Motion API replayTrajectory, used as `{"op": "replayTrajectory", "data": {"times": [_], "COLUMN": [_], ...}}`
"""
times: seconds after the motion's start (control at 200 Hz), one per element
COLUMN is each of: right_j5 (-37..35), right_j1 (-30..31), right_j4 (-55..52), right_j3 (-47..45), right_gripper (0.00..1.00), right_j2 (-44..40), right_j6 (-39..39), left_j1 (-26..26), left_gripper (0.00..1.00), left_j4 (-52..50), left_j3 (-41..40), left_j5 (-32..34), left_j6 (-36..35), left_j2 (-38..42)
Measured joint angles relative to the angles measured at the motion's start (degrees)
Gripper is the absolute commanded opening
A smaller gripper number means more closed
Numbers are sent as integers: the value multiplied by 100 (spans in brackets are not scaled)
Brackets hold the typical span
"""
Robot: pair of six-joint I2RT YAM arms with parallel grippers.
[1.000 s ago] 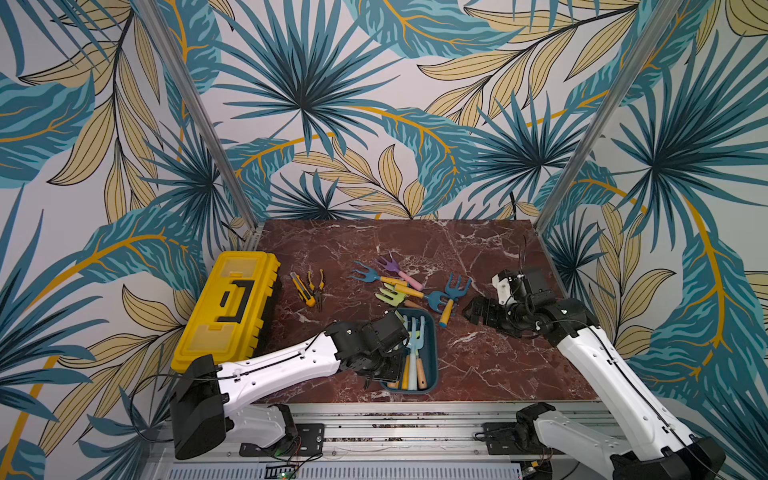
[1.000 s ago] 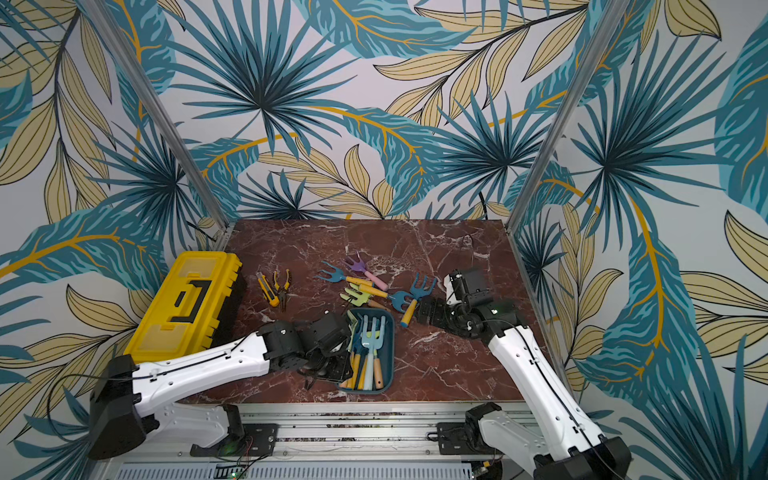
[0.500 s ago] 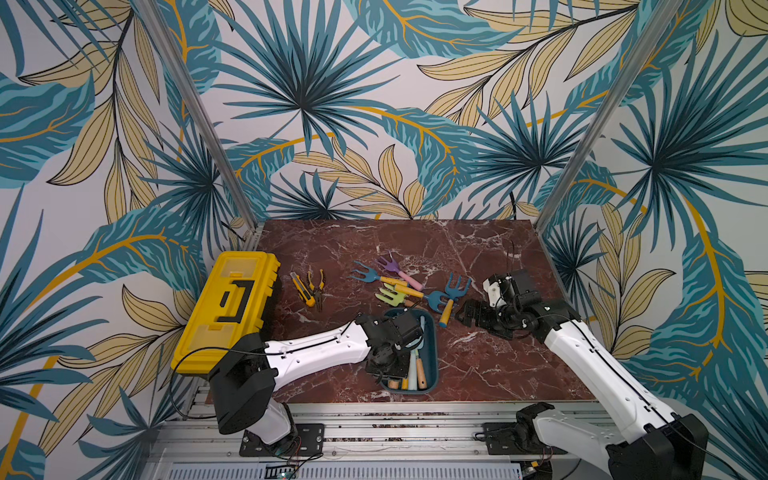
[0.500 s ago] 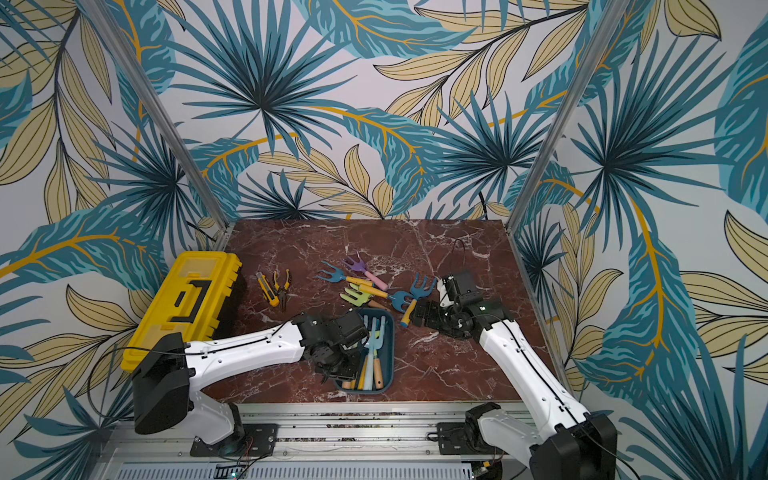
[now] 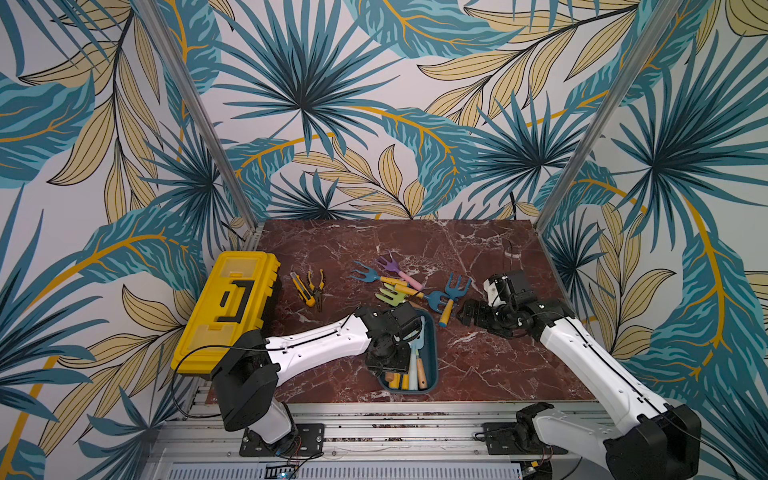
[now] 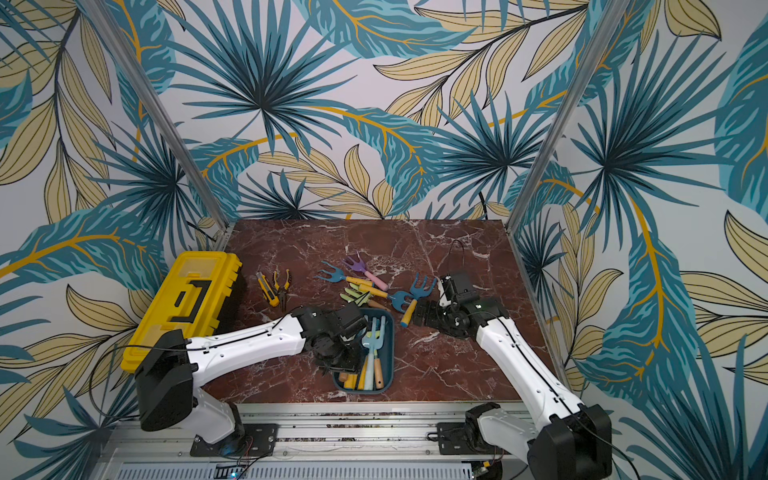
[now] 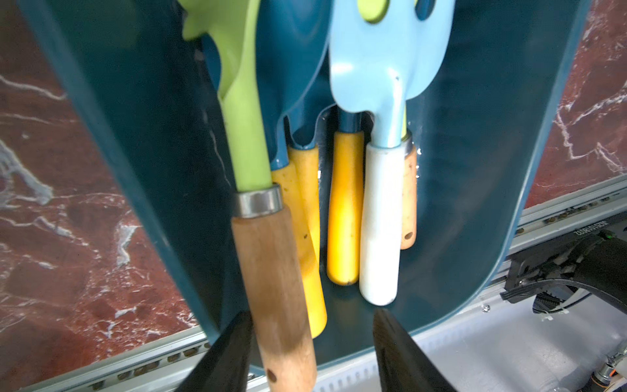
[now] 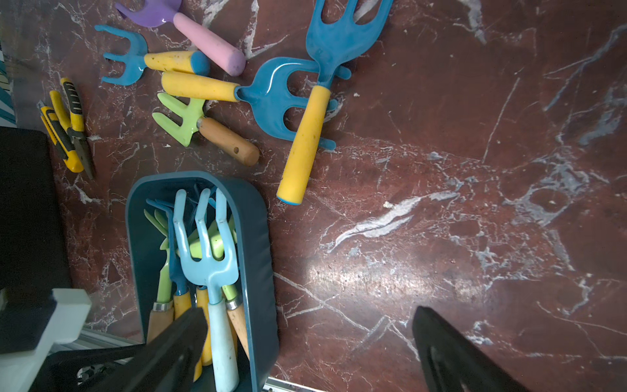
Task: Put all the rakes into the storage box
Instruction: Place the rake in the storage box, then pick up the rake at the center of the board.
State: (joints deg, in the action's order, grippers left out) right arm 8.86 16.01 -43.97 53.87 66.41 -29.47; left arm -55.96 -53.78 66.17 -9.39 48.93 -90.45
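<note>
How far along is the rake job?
Done: several rakes lie in the box. In hand: the open left gripper straddles a green rake lying there. To do: five loose rakes on the table; right gripper open, empty.

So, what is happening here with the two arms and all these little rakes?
Two robot arms are tidying hand rakes into the teal storage box. The left gripper is over the box, open, one jaw on each side of the wooden handle of a green rake lying inside with several others. The right gripper hovers open above the table, close to five loose rakes waiting there.
</note>
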Motion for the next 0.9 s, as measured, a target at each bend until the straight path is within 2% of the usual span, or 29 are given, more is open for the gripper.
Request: {"op": "replayTrajectory", "data": {"times": [0.075,0.16,0.316,0.381,0.631,0.676,0.801,0.902], "right_j5": [-59,-118,-227,-295,-632,-669,-704,-723], "right_j1": [0,0,0,0,0,0,4,24], "right_j4": [44,70,140,208,407,426,505,535], "right_j3": [0,15,310,492,1224,1364,1720,1926], "right_gripper": [99,99,85,81,79,78,69,68], "right_j2": [74,199,756,1064,2262,2479,3018,3418], "right_j6": [0,-2,4,-52,-468,-535,-726,-857], "left_j1": [48,160,590,798,1449,1543,1762,1880], "left_gripper": [67,77,100,100,100,100,100,100], "left_j4": [4,50,227,376,1399,1552,1818,2015], "left_j3": [0,0,2,-13,-835,-1027,-1368,-1585], "left_j5": [28,127,398,531,1128,1176,1220,1239], "left_j6": [-61,-138,-442,-549,-826,-848,-890,-914], "left_j2": [74,334,1091,1331,2074,2146,2201,2271]}}
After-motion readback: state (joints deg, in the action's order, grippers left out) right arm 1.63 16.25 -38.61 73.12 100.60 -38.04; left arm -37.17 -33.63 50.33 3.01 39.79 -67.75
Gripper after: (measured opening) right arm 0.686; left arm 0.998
